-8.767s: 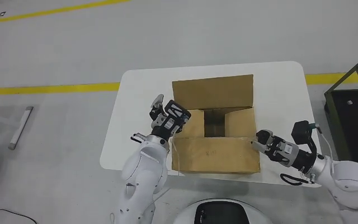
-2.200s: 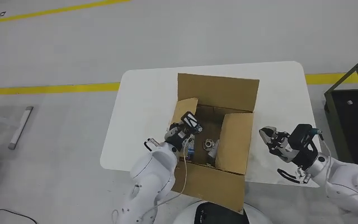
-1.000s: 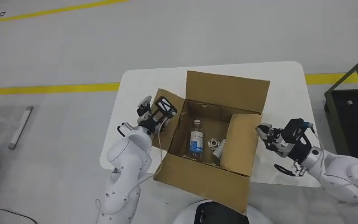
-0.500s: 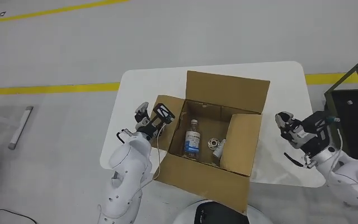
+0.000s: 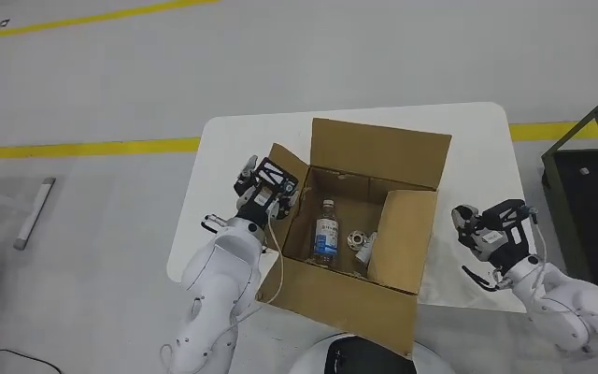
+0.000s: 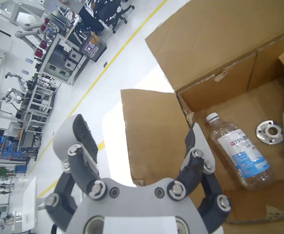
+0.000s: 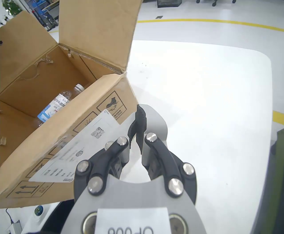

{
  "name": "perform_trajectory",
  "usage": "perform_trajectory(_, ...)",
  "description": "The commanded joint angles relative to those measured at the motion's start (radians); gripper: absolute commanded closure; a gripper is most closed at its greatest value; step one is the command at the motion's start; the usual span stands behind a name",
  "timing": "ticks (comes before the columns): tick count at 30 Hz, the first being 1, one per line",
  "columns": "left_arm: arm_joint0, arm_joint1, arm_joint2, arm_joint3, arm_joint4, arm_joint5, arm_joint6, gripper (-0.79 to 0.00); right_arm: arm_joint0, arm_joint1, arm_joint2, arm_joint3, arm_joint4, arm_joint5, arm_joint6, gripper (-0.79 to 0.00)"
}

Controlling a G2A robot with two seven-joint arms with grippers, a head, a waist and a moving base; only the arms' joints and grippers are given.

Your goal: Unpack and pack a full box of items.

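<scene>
The desk [image 5: 234, 159] was white with round corners. It stood on a grey floor [image 5: 112, 75] with a yellow line [image 5: 93, 147] running from 9 o'clock to 3 o'clock. A short grey bar [image 5: 35, 212] lay on the floor far out at 9 o'clock, and a dark green frame [image 5: 572, 178] stood at 3 o'clock. The left wrist view showed metal racks [image 6: 55, 59] and office chairs [image 6: 111, 11] far off in the room.

The brown box [image 5: 378, 150] sat open on the middle of the desk. Its 6 o'clock flap hung past the desk edge. The 12 o'clock flap stood up, and the 3 o'clock flap [image 5: 406, 234] was folded in over the opening, with a white label [image 7: 73, 148] on the side wall below it. Inside, a clear bottle [image 5: 324, 234] lay on its side with its cap toward 12 o'clock. A shiny metal ring [image 5: 355, 240] lay just beside it at 3 o'clock.

The left fingers [image 6: 85, 137] were spread wide open over the 9 o'clock flap [image 6: 153, 133]. I cannot tell if they touched it. The right fingers [image 7: 138, 124] were closed on nothing, apart from the box at 3 o'clock, over the bare desk.

Bare desk lay at 9 o'clock, 12 o'clock and 3 o'clock of the box.
</scene>
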Motion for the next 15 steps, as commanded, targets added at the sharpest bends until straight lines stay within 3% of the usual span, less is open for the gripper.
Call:
perform_trajectory(1, -0.003, -0.002, 0.015, -0.012, -0.023, -0.015, -0.011, -0.785, 0.028, -0.001, -0.017, 0.014, -0.005, -0.012, 0.006, 0.000)
perform_trajectory(15, -0.013, -0.018, 0.105, -0.055, -0.170, 0.005, -0.054, -0.785, 0.284, -0.009, -0.146, 0.205, -0.038, -0.200, 0.035, 0.000)
